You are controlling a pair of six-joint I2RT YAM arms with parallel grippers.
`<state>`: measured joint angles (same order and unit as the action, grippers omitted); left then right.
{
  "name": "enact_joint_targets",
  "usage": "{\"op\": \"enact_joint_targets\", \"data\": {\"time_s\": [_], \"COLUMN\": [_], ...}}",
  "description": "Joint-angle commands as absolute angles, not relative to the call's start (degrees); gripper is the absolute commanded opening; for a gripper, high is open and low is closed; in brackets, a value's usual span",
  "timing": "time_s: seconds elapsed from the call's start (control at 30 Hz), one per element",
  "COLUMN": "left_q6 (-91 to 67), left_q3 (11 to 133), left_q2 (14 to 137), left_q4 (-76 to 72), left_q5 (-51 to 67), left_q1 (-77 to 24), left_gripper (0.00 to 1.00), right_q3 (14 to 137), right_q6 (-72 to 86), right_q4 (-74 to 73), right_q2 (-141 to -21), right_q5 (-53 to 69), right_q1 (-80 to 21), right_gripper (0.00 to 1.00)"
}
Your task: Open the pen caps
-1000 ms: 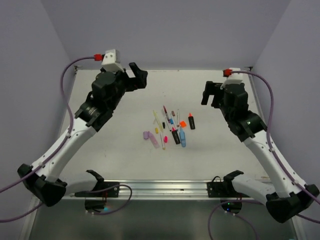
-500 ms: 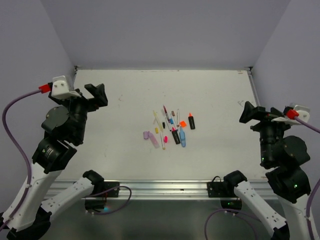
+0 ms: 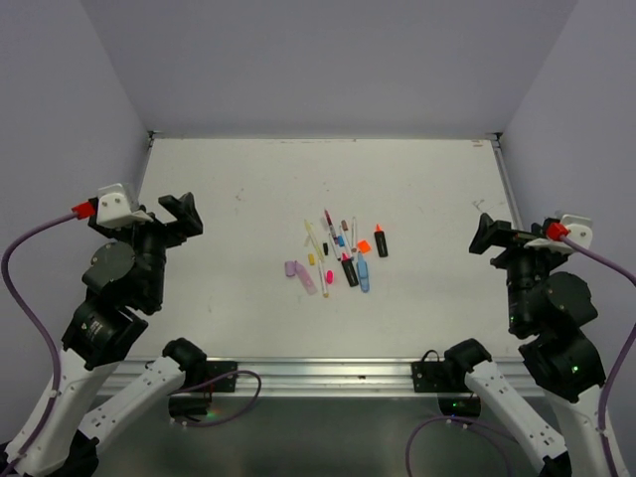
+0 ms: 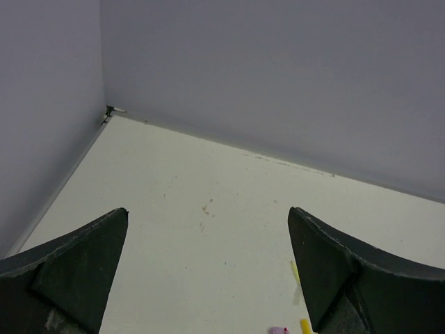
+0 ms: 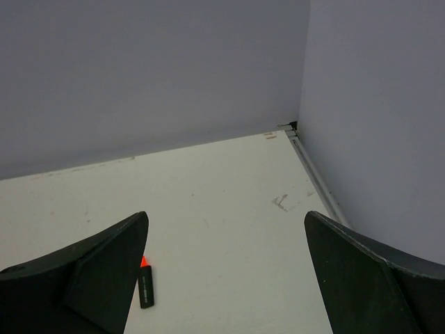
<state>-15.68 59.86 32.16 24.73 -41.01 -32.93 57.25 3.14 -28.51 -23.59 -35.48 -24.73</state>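
Observation:
The pens and highlighters lie in a small cluster mid-table. It holds a lilac highlighter, a pink cap, a blue highlighter, an orange cap and thin pens. A black highlighter shows a bare orange tip. My left gripper hangs open well left of the cluster. My right gripper hangs open well right of it. Neither holds anything. A yellow pen end shows beside the left gripper's right finger.
Grey walls close the table on the left, back and right. A metal rail with both arm bases runs along the near edge. Faint scuff marks dot the far right of the surface.
Both arms have pulled back from the far half of the table to the near sides, folding upright. The grippers stayed open. The pens have not moved.

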Motion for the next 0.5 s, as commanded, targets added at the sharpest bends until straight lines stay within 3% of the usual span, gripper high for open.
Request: {"op": "enact_joint_targets", "data": {"time_s": [0.0, 0.47], "left_q6": [-17.22, -17.49], "left_q3": [58.45, 54.58], "left_q2": [32.34, 34.72], "left_q4": [24.52, 20.92], "left_q5": [-43.15, -41.49], "left_q1": [-33.05, -33.05], "left_gripper": [1.0, 1.0], "right_q3": [56.78, 56.42], "right_q6": [2.02, 2.29], "right_q4": [-26.98, -26.02], "right_q2": [-24.17, -26.89], "right_q5": [-35.69, -32.61], "right_q1": [-24.79, -24.79], "right_gripper": [0.99, 0.99]}}
